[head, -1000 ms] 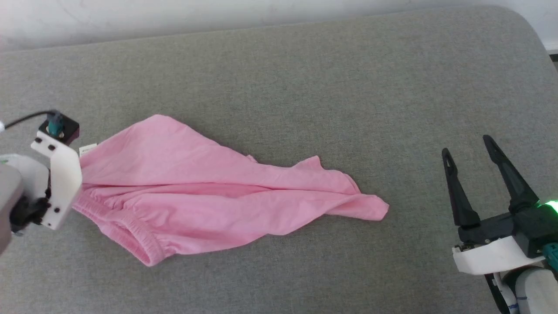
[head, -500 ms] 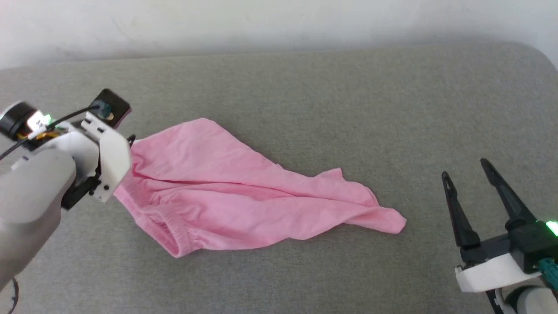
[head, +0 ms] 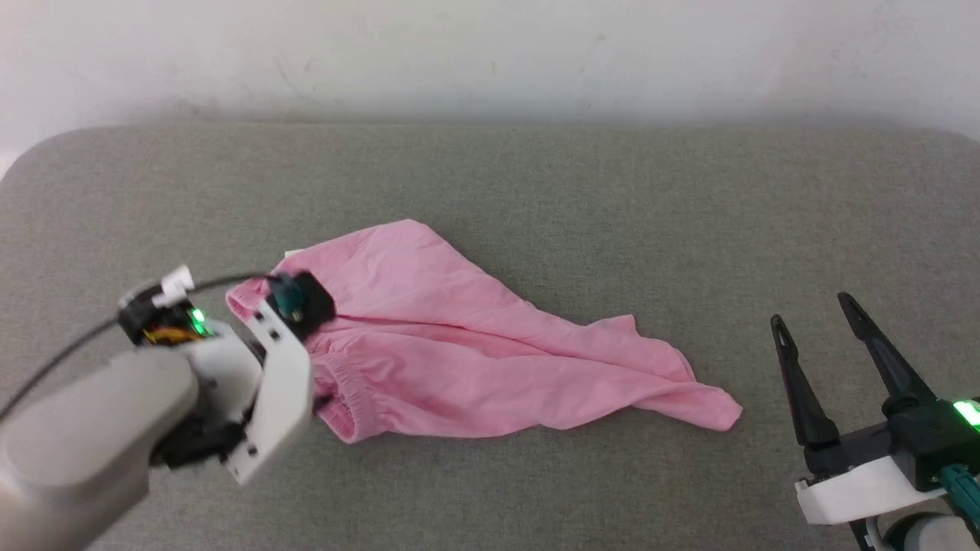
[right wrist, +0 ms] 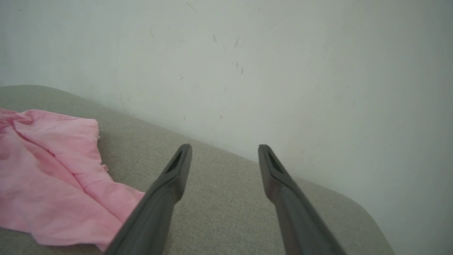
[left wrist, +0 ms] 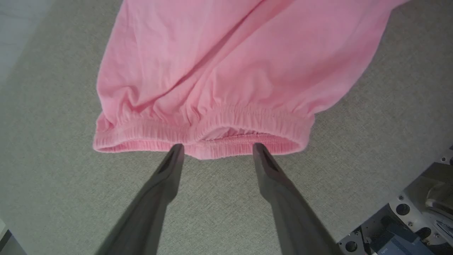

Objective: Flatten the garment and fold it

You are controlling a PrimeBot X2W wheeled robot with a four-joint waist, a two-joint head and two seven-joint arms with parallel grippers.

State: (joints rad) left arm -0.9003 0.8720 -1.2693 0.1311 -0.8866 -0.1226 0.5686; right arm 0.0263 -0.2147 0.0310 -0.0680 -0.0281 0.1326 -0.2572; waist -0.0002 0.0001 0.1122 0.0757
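The light-pink shorts (head: pixel 475 352) lie crumpled on the grey cushion, waistband to the left and a leg end trailing to the right. A small white tag (head: pixel 293 253) pokes out at the upper left corner. My left gripper (left wrist: pixel 216 147) is open, its two fingertips (left wrist: pixel 176 150) right at the edge of the gathered waistband (left wrist: pixel 226 122), with nothing held. In the head view the left wrist mount (head: pixel 279 367) covers that end of the shorts. My right gripper (head: pixel 813 310) stands open to the right of the leg end, apart from the shorts (right wrist: pixel 46 170).
The grey upholstered surface (head: pixel 582 191) runs back to a white wall (head: pixel 490 53) and has a rounded corner at the far left (head: pixel 31 153). Bare fabric lies between the shorts and the right gripper (right wrist: pixel 224 147). Part of the robot's base (left wrist: pixel 407 226) shows in the left wrist view.
The head camera has tilted and turned, shifting the whole picture. My left arm has swung from the shorts' left side toward the front, over the waistband. The right gripper stays open.
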